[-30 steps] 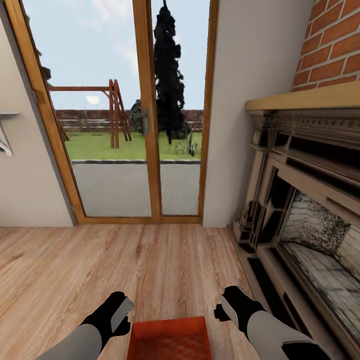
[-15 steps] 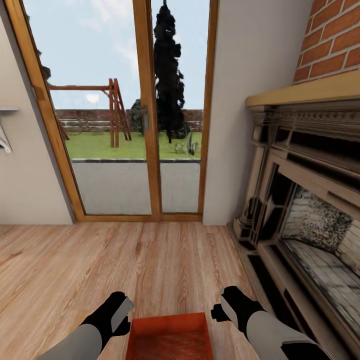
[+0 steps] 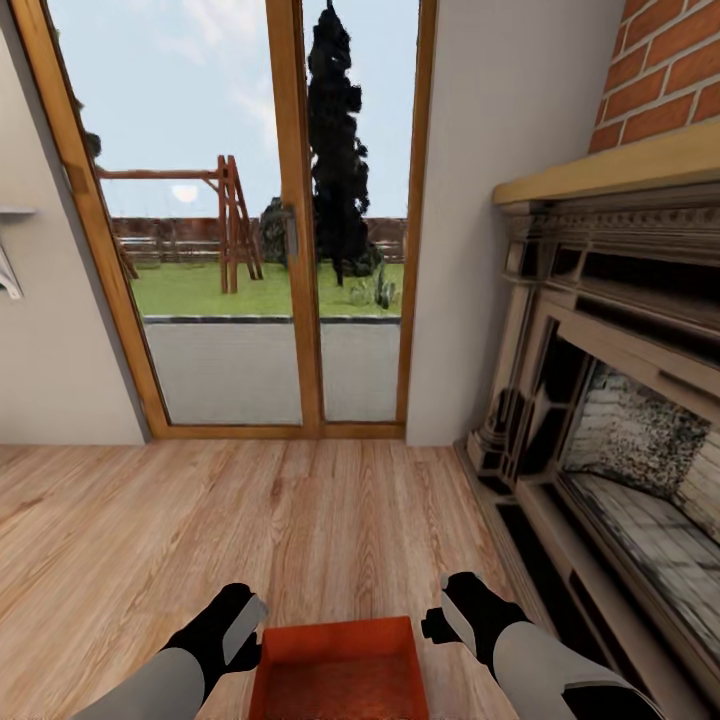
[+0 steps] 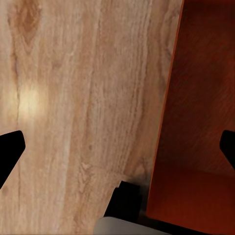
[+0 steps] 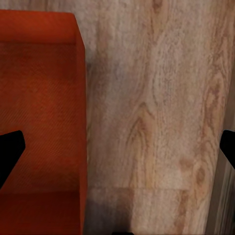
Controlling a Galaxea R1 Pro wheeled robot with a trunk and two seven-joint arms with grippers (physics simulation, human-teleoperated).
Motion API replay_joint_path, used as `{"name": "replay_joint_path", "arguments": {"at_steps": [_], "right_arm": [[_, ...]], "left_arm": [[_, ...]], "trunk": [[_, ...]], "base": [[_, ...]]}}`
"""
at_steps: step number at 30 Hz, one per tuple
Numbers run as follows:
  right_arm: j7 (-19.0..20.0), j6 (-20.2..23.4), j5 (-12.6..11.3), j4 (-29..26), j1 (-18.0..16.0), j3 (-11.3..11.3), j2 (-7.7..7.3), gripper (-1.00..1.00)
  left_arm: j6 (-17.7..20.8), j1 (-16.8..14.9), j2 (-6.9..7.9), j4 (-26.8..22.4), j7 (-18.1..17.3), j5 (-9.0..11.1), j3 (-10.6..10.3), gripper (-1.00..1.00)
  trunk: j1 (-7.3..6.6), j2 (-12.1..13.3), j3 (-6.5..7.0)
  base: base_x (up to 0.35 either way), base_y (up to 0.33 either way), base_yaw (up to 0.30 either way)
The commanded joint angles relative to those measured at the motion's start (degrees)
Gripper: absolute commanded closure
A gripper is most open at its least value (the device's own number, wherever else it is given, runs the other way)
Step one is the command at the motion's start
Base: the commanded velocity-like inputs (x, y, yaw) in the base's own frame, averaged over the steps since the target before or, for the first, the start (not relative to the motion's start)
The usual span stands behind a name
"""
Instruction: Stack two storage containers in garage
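An orange-red lidless box (image 3: 340, 670) with finely ribbed walls sits upright and empty on the light wood-plank floor (image 3: 150, 530)

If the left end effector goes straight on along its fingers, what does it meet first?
Probably the side wall of the orange storage container: the left end effector straddles that wall, one finger over the wood floor, the other over the box. Depth is unclear.

Light wood-plank floor (image 3: 300, 520) is seen running up to the glass garden doors (image 3: 250, 250). One orange-red storage container (image 3: 338, 672) is seen resting on it, well back from those doors, open side up.
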Motion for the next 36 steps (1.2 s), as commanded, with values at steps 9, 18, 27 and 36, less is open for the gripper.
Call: {"name": "replay_joint_path", "arguments": {"at_steps": [9,18,27,36], "right_arm": [[0.02,0.38,0.41,-0.10,-0.03,0.02,0.03,-1.00],[0.02,0.38,0.41,-0.10,0.00,0.02,-0.03,-1.00],[0.02,0.38,0.41,-0.10,0.02,0.02,-0.04,-1.00],[0.02,0.38,0.41,-0.10,-0.01,0.02,-0.04,-1.00]], "left_arm": [[0.11,-0.02,-0.50,-0.09,0.38,0.60,-0.14,-1.00],[0.10,-0.02,-0.78,0.24,0.30,0.60,-0.14,-1.00],[0.10,-0.02,-0.79,0.26,0.29,0.60,-0.14,-1.00],[0.10,-0.02,-0.79,0.19,0.34,0.60,-0.14,-1.00]], "trunk": [[1.97,-3.65,-1.68],[3.95,-7.26,-3.30],[5.93,-10.87,-4.91],[7.90,-14.48,-6.53]], "base": [[0.000,0.000,0.000],[0.000,0.000,0.000],[0.000,0.000,0.000],[0.000,0.000,0.000]]}}
